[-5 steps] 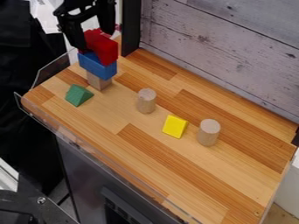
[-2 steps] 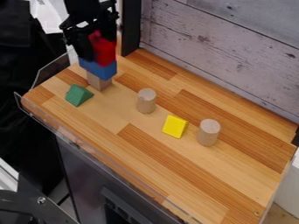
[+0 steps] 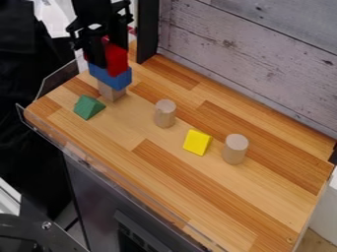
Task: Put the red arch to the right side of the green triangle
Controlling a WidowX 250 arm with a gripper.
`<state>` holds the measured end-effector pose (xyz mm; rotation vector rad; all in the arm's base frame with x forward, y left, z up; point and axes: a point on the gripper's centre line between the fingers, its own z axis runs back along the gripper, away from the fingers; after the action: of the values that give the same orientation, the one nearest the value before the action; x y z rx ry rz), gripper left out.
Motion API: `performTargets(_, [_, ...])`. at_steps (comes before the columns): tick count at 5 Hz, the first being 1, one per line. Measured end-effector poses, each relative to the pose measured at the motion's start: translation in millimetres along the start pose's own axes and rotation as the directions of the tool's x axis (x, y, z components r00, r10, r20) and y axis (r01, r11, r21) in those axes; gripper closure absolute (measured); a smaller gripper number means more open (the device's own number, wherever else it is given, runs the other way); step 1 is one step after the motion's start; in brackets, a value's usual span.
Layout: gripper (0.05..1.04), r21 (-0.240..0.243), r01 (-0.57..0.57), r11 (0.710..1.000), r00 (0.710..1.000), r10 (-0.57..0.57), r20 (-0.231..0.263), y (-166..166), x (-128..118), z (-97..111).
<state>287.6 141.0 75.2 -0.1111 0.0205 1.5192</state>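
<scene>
Seven blocks, viewed from where I stand beside the worktop (image 3: 217,202). At its upper-left end, a pale block (image 3: 111,92) forms the base of a stack; a blue block (image 3: 111,77) lies on it, and the red arch (image 3: 117,60) is at the top, directly above the blue one. The gripper (image 3: 109,55) hangs down over this stack with its jaws apart, one to either side of the arch. I cannot tell whether they press on it, nor whether the arch bears on the blue block.

The green triangle (image 3: 88,107) lies on the wood near the left corner, just beside the stack on the side of the front edge. A pale cylinder (image 3: 165,114) stands upright between the triangle and the yellow block (image 3: 197,142), which is near the middle of the worktop. A second cylinder (image 3: 235,149), also upright, is just beside the yellow block, toward the right end. A plank wall (image 3: 250,64) runs along the back edge, and a clear rim (image 3: 59,78) borders the upper-left end.
</scene>
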Motion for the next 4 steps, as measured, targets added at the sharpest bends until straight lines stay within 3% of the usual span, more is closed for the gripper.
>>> performTargets(2, [0.498,0.012,-0.023,1.000,1.000,0.023,0.010,5,-13,14])
performTargets(3, [0.498,-0.015,0.088,0.996,0.996,-0.089,-0.017,14,-46,16])
performTargets(4, [0.498,-0.035,0.246,0.969,0.968,-0.247,-0.045,27,-76,11])
